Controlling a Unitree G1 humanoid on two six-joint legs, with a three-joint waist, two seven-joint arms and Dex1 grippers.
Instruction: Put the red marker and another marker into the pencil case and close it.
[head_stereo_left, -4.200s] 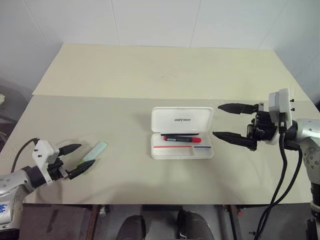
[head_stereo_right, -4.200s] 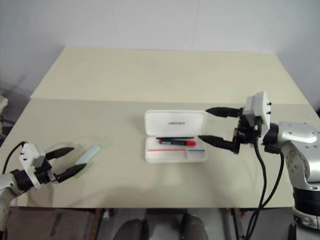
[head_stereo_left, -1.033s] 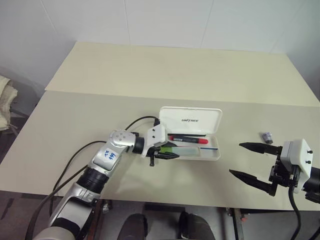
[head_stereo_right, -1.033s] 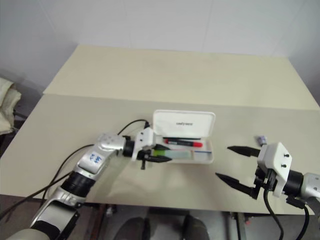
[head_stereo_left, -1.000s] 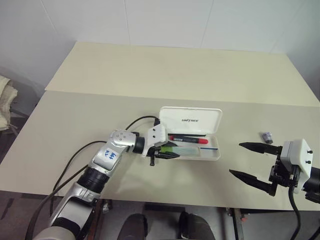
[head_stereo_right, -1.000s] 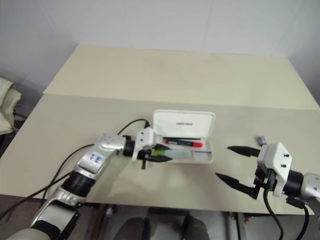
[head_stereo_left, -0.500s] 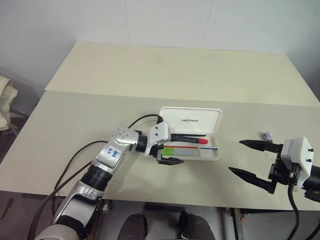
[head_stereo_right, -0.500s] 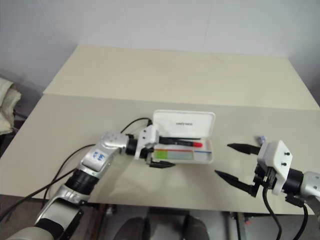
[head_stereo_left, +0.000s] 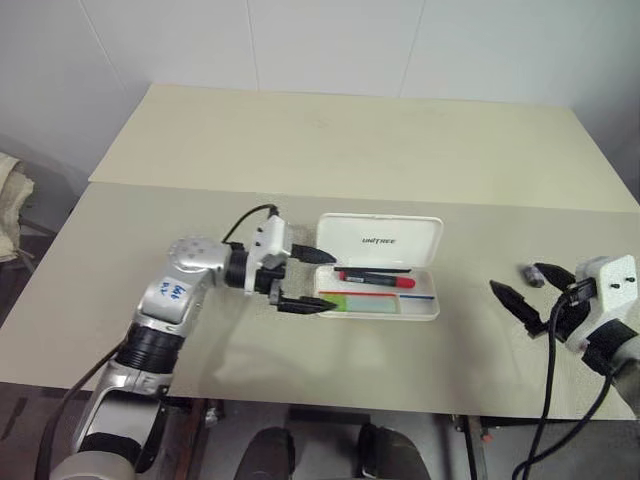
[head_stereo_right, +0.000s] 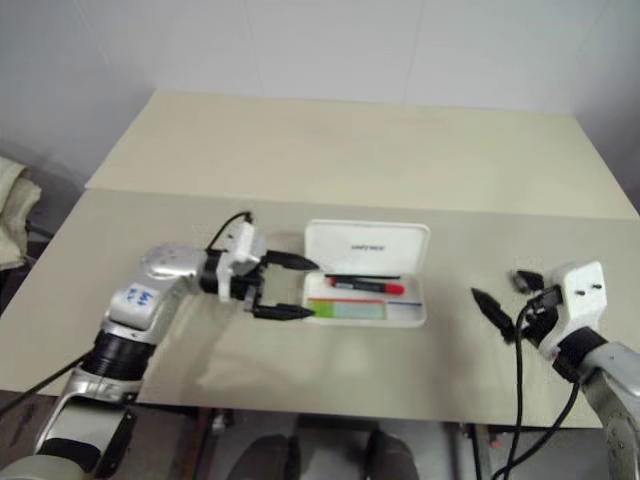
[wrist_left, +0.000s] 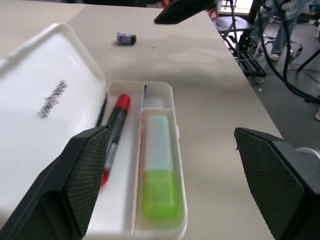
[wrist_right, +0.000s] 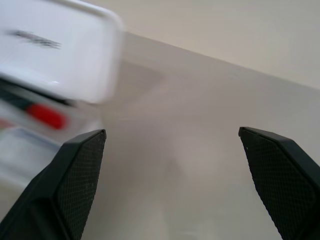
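Two markers lie inside the flat white plastic pencil case (head_stereo_left: 380, 283) that I see open near the middle of the pale beige table (head_stereo_left: 300, 160), its lid with dark lettering standing up at the far side. The slim black marker with the red cap (head_stereo_left: 377, 279) rests in the tray's far compartment, along the hinge. The chunky light-green highlighter (wrist_left: 159, 185) lies in the near compartment, parallel to it, with its brighter green cap toward my left arm.

My left gripper (head_stereo_left: 305, 280) sits just off the case's left end, pointing across toward it. Its two black fingers (wrist_left: 87, 165) are spread wide and hold nothing; one reaches to the lid's left edge and the other to the tray's near left corner, and I cannot tell whether either touches.

My right gripper (head_stereo_left: 530, 287) is well apart from the case, over the table's right side, its fingers also spread and empty. A small dark grey object (head_stereo_left: 527, 271) lies on the table just beside its far finger.
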